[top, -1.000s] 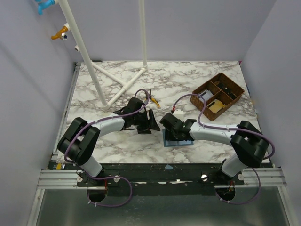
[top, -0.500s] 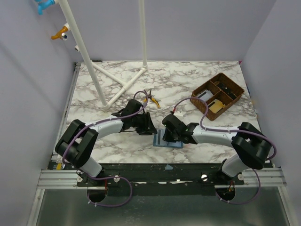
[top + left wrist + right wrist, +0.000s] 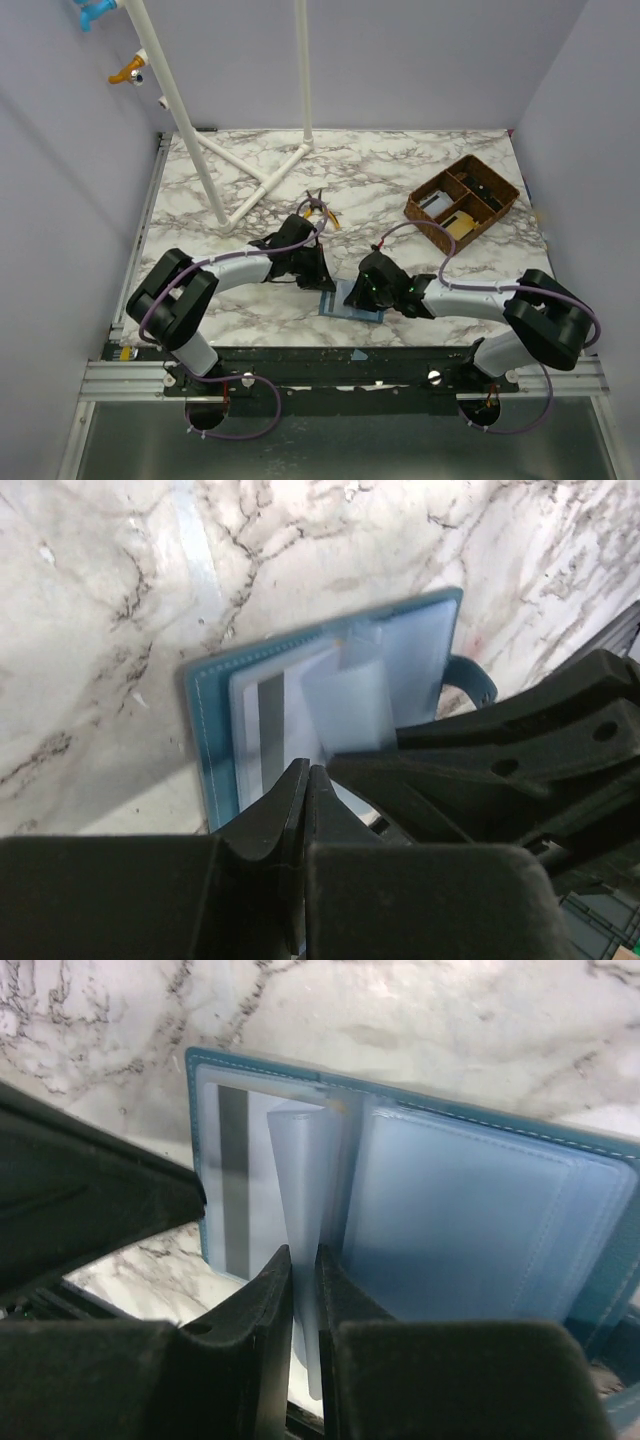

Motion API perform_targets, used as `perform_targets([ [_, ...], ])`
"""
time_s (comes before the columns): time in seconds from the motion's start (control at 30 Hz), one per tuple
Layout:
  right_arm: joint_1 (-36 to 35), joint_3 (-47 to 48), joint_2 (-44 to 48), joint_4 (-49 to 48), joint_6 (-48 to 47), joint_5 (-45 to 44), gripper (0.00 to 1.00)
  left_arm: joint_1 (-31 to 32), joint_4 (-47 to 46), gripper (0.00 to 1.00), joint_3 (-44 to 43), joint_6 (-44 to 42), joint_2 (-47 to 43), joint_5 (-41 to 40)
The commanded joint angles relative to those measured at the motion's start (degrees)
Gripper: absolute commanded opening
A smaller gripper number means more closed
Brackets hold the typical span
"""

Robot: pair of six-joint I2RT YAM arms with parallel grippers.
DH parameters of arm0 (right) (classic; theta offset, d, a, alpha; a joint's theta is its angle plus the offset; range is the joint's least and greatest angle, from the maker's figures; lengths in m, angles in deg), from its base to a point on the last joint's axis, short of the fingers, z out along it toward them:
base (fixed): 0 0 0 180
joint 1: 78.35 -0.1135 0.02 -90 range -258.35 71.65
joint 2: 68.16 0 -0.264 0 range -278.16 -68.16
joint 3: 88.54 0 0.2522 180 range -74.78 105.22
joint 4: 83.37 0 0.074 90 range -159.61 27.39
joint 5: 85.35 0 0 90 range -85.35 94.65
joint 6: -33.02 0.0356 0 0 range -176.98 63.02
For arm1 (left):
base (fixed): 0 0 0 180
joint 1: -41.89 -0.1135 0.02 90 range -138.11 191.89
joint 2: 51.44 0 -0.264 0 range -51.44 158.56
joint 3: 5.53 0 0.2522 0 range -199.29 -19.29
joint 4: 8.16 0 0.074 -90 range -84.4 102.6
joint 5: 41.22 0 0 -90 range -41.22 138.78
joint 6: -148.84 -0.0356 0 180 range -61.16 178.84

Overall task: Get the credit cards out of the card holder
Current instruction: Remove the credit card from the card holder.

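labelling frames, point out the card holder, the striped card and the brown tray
card holder (image 3: 480, 1210), right wrist view, on its clear right pocket
striped card (image 3: 234, 1180), right wrist view, on its dark stripe
brown tray (image 3: 490, 222), top view, on its near right wall

Teal-blue card holder (image 3: 470, 1230), pale frosted-blue sleeves (image 3: 300, 1180), white table (image 3: 400, 170) with grey marble veins, brown tray (image 3: 427, 232).

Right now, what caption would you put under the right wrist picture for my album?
Right gripper pinching a clear sleeve of the open blue card holder on the marble table.
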Motion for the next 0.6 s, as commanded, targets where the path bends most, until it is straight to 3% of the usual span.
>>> perform_targets([
  [0.0, 1.59, -4.62, 3.04, -3.56, 1.84, 3.44, 0.17, 1.41, 0.72, 0.0, -3.0, -0.64, 3.83, -3.88],
  [0.17, 2.66, -5.72, 4.39, -5.6, 2.18, 4.57, 0.22, 2.95, 1.37, 0.0, -4.44, -0.94, 5.83, -4.95],
  [0.43, 2.94, -4.54, 6.67, -5.01, 1.6, 4.58, 0.43, 4.75, 2.18, 0.0, -5.74, -0.8, 7.02, -5.91],
  [0.57, 2.92, -3.27, 8.4, -2.26, 1.46, 3.92, 0.44, 5.04, 2.18, 0.0, -6.09, -0.39, 6.9, -5.76],
])
